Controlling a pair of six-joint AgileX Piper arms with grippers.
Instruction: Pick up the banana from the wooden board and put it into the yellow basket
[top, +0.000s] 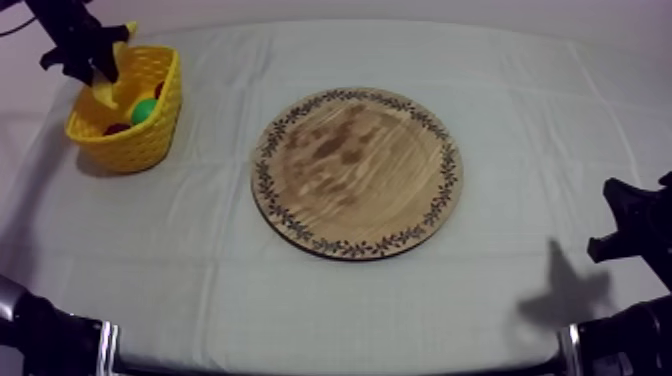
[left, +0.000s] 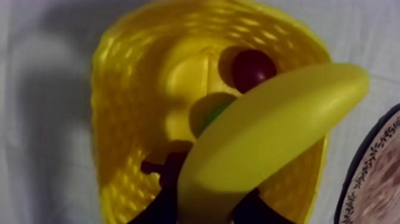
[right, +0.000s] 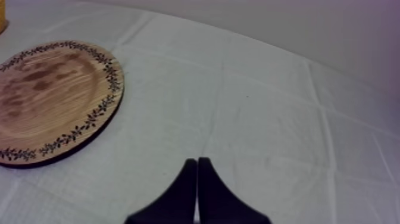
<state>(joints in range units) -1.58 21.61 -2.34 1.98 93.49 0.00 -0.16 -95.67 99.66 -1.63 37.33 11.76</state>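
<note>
My left gripper (top: 97, 68) hangs over the yellow basket (top: 150, 140) at the table's far left, shut on the banana (top: 105, 92). In the left wrist view the banana (left: 274, 131) lies slantwise across the basket's opening, above the basket's inner wall (left: 128, 119), with my left gripper (left: 208, 207) closed round its near end. The round wooden board (top: 357, 172) in the middle of the table is bare. My right gripper (top: 622, 225) sits low at the right side; its fingers lie together as a narrow wedge (right: 197, 165) over the cloth, beside the board (right: 53, 101).
Inside the basket lie a small red fruit (left: 253, 68), a green fruit (left: 215, 110) partly hidden by the banana, and something dark (left: 163, 170) near my fingers. Bare cloth runs between basket and board and along the table's front.
</note>
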